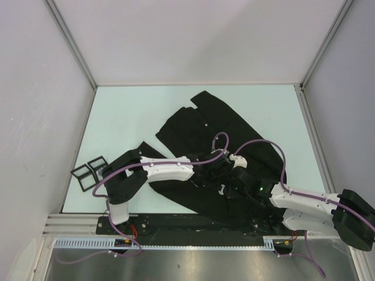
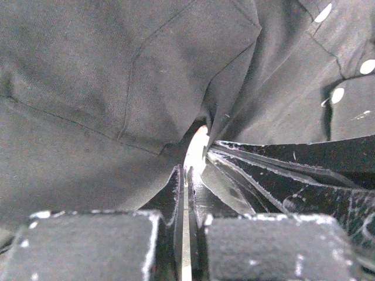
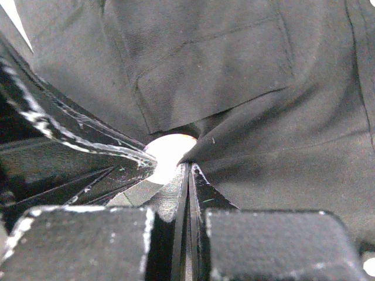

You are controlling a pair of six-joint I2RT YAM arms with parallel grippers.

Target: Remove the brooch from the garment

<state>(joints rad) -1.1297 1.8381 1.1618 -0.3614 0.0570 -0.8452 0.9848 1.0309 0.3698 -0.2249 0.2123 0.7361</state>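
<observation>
I see a pale table (image 1: 135, 111) boxed in by white walls (image 1: 193, 35). Near its front left corner sit two black square frames (image 1: 88, 173), side by side and skewed. A toothed white rail (image 1: 76, 242) runs along the near edge.

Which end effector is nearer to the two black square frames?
Left, slightly. The left end effector and right end effector meet tip to tip on the garment, well right of the frames; the left is on their side.
</observation>
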